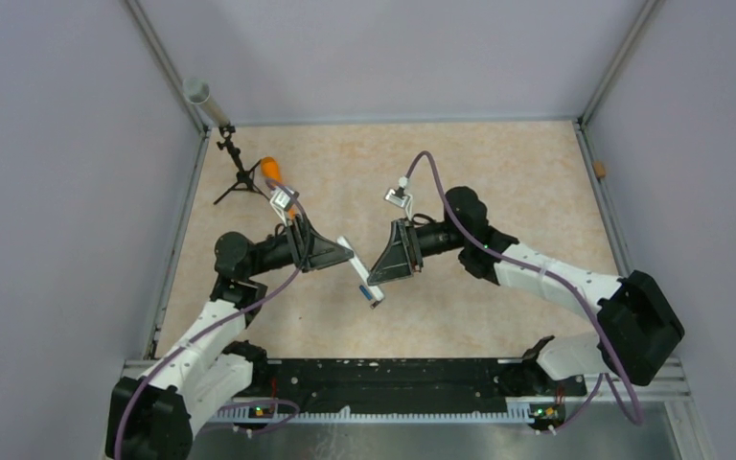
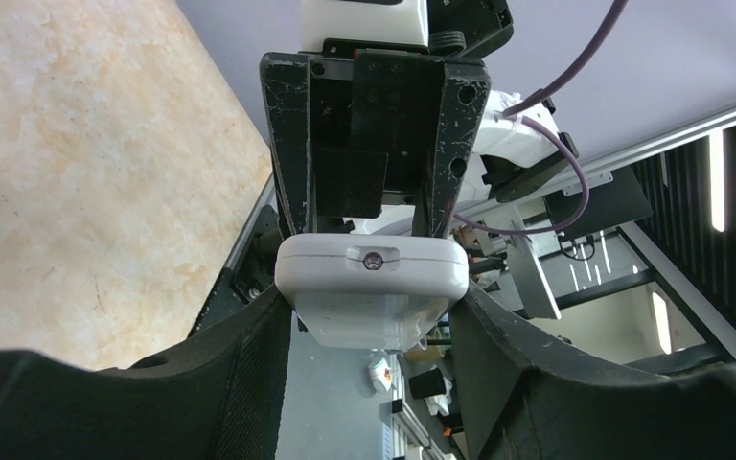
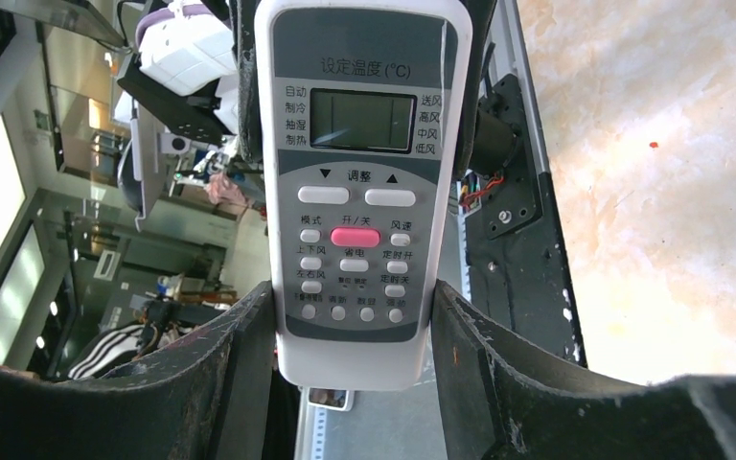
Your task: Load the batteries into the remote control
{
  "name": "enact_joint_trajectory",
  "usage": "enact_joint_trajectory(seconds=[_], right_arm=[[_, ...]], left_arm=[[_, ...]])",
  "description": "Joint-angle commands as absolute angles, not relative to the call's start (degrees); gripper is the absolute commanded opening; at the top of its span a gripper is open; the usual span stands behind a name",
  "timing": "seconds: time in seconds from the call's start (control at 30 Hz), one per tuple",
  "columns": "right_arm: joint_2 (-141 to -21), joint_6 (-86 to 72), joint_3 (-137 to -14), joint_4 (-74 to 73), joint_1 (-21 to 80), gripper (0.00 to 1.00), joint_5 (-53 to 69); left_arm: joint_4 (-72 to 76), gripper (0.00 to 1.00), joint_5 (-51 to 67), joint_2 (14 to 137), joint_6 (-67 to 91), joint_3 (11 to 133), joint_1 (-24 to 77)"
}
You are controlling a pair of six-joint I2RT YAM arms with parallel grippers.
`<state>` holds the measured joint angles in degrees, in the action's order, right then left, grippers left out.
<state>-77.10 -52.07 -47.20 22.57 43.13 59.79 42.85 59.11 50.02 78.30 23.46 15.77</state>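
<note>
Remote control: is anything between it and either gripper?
Nothing visible stands between them. The left gripper and the right gripper both clamp the remote control directly, one at each end, holding it above the table.

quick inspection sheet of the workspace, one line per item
surface: beige speckled table
job's things: white remote control held between both grippers, button side facing the right wrist camera; batteries not seen
clutter: orange cylinder beside a small black tripod, far left
grippers: left gripper and right gripper both closed on the remote control
cables: purple cable along each arm
surroundings: grey walls, metal frame
</note>
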Motion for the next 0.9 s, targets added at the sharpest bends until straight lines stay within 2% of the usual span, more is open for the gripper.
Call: enact_joint_trajectory(seconds=[0.0, 0.1, 0.27, 0.57, 0.87], right_arm=[[-74.32, -45.60, -49.47, 13.37, 43.59, 0.49, 56.07], [-72.22, -41.60, -50.51, 6.75, 43.59, 0.60, 53.06], [-67.09, -34.52, -52.33, -5.21, 43.69, 0.68, 44.07], [-60.83, -26.39, -55.08, -15.27, 48.07, 0.70, 24.95], [-66.43, -19.92, -62.93, -20.28, 56.90, 0.67, 5.31]], left_arm=[[43.93, 0.00, 56.45, 49.01, 78.13, 24.44, 15.64], [40.07, 0.00, 54.77, 48.48, 76.12, 24.77, 15.56], [33.72, 0.00, 51.69, 47.59, 73.59, 25.49, 15.39], [22.53, 0.00, 46.51, 47.08, 70.76, 26.31, 14.85], [11.18, 0.00, 42.98, 46.19, 68.67, 27.98, 14.77]])
